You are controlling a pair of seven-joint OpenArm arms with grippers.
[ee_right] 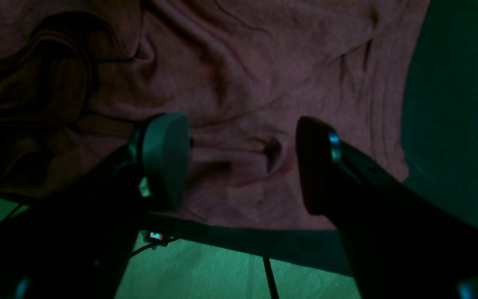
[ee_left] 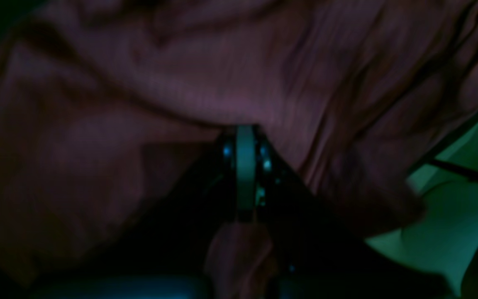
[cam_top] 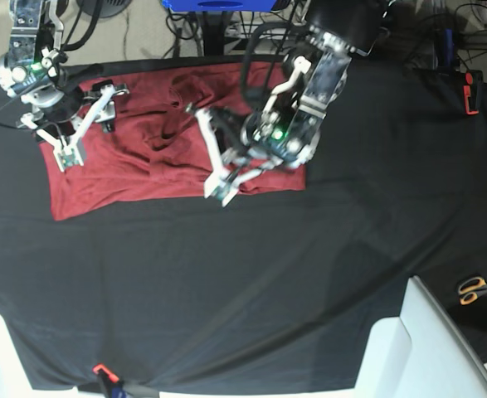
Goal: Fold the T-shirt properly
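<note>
the t-shirt (cam_top: 135, 178) was seen spread, rumpled, on the black table cloth (cam_top: 309, 265) at the far left, with the right gripper (ee_right: 239, 166) held wide apart above it and the left gripper (ee_left: 245, 137) shut above its fabric.

Dim, green-tinged wrist views, the left one blurred; evenly lit, sharp base view.

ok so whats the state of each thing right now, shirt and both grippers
brick-red knit T-shirt: spread on the black table cloth, wrinkled
left gripper: fingers shut, above the shirt, holding nothing
right gripper: fingers open, above the shirt, holding nothing
orange-handled scissors: lying closed at the table edge
</note>
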